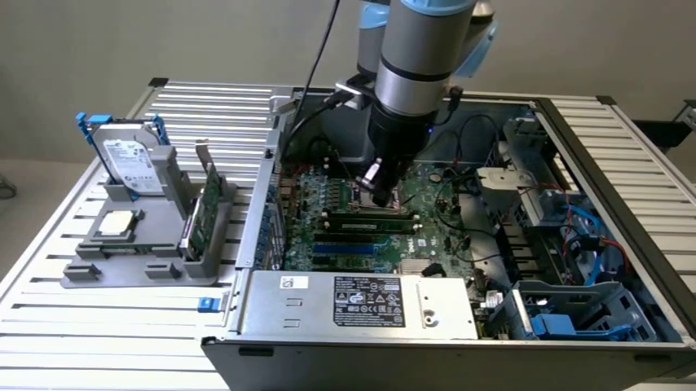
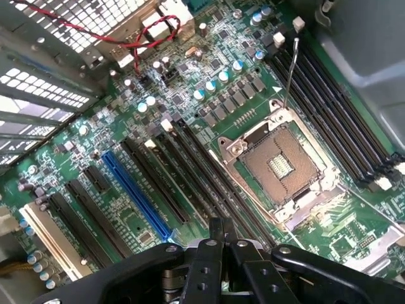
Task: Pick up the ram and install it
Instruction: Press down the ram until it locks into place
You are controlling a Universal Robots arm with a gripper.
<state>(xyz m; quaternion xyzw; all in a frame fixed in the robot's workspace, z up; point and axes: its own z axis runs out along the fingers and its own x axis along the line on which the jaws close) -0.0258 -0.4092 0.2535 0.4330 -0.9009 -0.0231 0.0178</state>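
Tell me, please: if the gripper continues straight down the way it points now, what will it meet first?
Probably the dark memory slots beside the open CPU socket on the motherboard. The shut gripper points there; depth is unclear.

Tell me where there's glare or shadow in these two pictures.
Exterior view: even room light, the ribbed table bright, the open case's interior darker, the arm shading the motherboard beneath it. Wrist view: shiny highlights on the CPU socket frame and the slot edges; the gripper is dark in the foreground.
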